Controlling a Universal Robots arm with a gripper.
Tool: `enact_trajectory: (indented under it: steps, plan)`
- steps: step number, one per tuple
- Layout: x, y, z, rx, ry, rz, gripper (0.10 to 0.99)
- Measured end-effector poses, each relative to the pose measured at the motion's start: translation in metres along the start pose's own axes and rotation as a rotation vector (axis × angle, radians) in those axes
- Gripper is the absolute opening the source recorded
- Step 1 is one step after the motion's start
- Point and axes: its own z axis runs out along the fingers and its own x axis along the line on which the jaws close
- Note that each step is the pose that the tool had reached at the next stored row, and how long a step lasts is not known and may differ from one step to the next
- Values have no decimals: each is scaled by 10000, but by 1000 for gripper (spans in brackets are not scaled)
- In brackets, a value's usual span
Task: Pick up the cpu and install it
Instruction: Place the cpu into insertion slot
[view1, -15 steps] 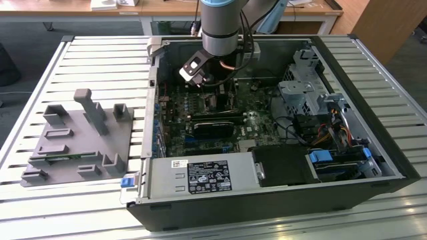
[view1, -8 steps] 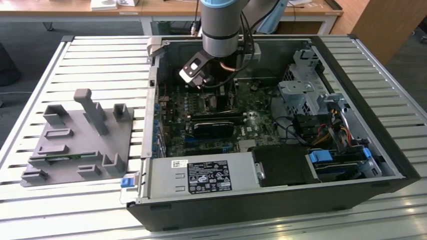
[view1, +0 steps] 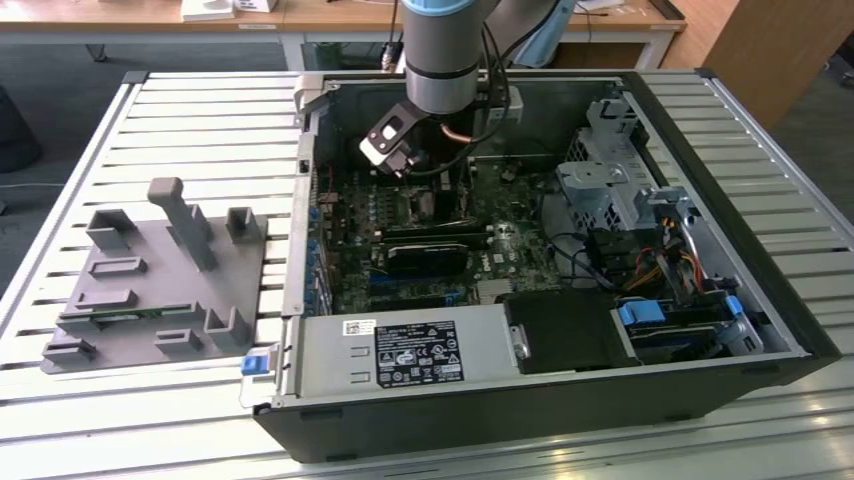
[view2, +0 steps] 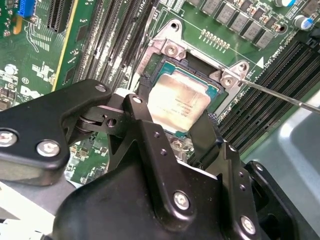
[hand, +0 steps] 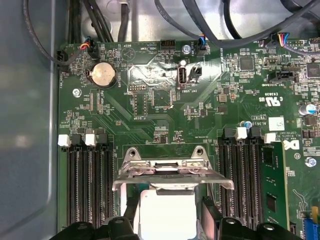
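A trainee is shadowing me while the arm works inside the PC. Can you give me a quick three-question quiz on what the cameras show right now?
1. Fill in: in the second wrist view, the tool is open over the ____.
2. True or false: the socket's metal frame is folded down over the cpu.
3. In the exterior view, what sits on the slatted table at the exterior view's left of the computer case?
Key: 1. cpu. 2. False; the metal frame stands raised and the cpu's top is uncovered. 3. A grey fixture plate with upright holders.
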Motion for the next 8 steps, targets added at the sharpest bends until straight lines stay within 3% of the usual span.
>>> enact_trajectory:
  steps: [8]
  plan:
    - [10,3,1,1,42,23,600]
